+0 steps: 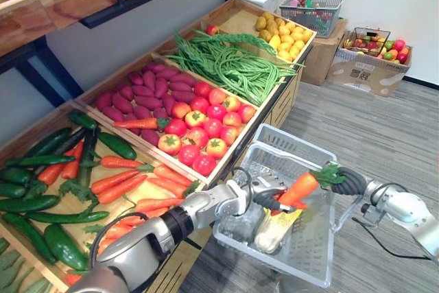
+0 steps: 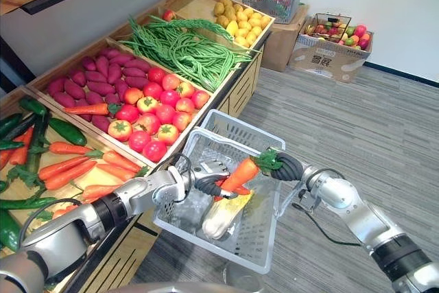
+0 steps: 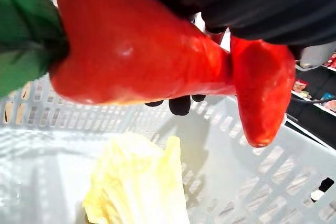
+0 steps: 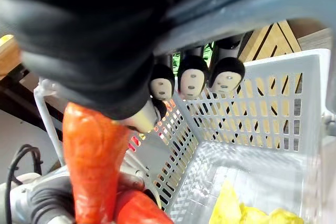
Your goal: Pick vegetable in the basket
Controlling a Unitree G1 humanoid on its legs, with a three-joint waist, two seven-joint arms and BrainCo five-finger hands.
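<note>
A carrot [image 1: 300, 188] is held clamped in the left hand [image 1: 264, 198], tilted over the basket [image 1: 312, 145], leaves far-right beside the right hand [image 1: 350, 181], which is curled round the handle [image 4: 247, 11].

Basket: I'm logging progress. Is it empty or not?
Not empty: a cabbage lies on the floor of the basket. The carrot is above it, gripped in the left hand.
</note>
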